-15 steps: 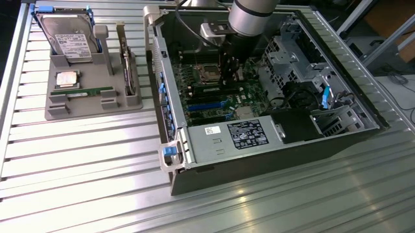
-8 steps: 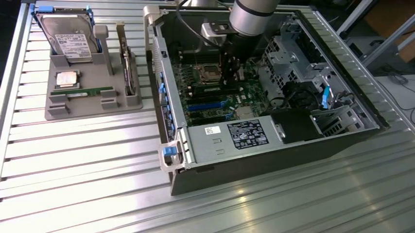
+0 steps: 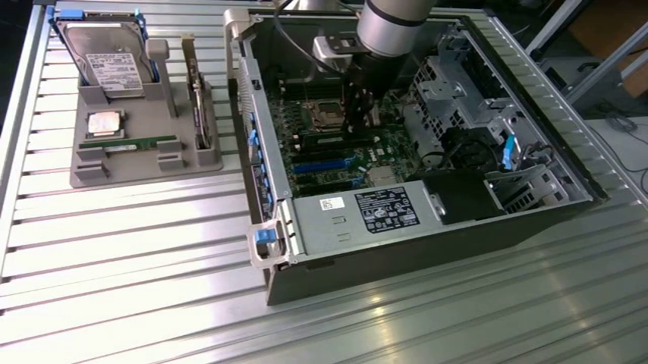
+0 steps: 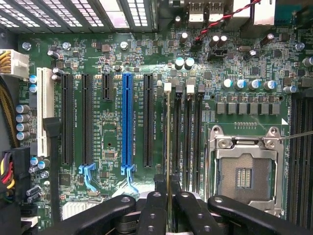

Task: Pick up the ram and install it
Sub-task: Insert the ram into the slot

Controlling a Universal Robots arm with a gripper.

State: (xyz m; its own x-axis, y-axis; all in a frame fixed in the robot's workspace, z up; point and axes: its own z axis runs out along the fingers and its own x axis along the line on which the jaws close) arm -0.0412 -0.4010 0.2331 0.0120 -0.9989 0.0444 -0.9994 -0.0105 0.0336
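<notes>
The ram (image 4: 168,147) appears edge-on as a thin strip running straight out from between my fingers. It lies along the memory slot with the white latch (image 4: 167,87), beside the other black memory slots (image 4: 188,132). I cannot tell whether it is seated in that slot or just above it. My gripper (image 4: 168,188) is shut on the ram. In the exterior view the gripper (image 3: 360,129) reaches down into the open computer case (image 3: 405,258), close to the CPU socket (image 3: 326,114). A second green stick (image 3: 127,141) lies on the grey holder.
The grey holder (image 3: 132,171) at the exterior view's left carries a hard drive (image 3: 106,57), a square silver chip (image 3: 105,123) and a card with a bracket (image 3: 199,106). Inside the case are the power supply (image 3: 365,212), drive cages (image 3: 456,83) and a blue expansion slot (image 4: 127,122).
</notes>
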